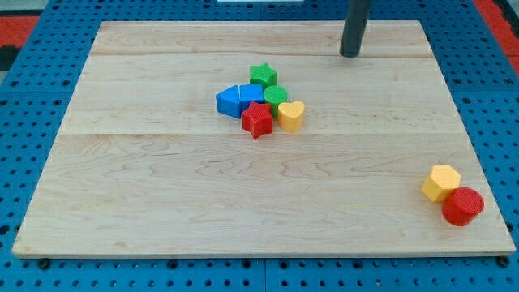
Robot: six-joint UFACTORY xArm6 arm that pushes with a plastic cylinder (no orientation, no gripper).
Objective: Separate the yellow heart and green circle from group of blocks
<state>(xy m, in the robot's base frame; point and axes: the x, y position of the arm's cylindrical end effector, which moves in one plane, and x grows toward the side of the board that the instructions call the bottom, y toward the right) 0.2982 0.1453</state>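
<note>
A yellow heart (291, 116) lies at the right side of a tight cluster of blocks near the board's middle. A green circle (275, 96) sits just up and left of it, touching it. The same cluster holds a green star (263, 75) at its top, a red star (257, 120) at its bottom, a blue cube (252, 94) and a blue triangle (229, 101) at its left. My tip (349, 55) rests on the board near the view's top, well up and to the right of the cluster, touching no block.
A yellow hexagon (440, 182) and a red cylinder (463, 206) sit together near the board's bottom right corner. The wooden board (162, 195) lies on a blue pegboard surface (24, 162) that surrounds it.
</note>
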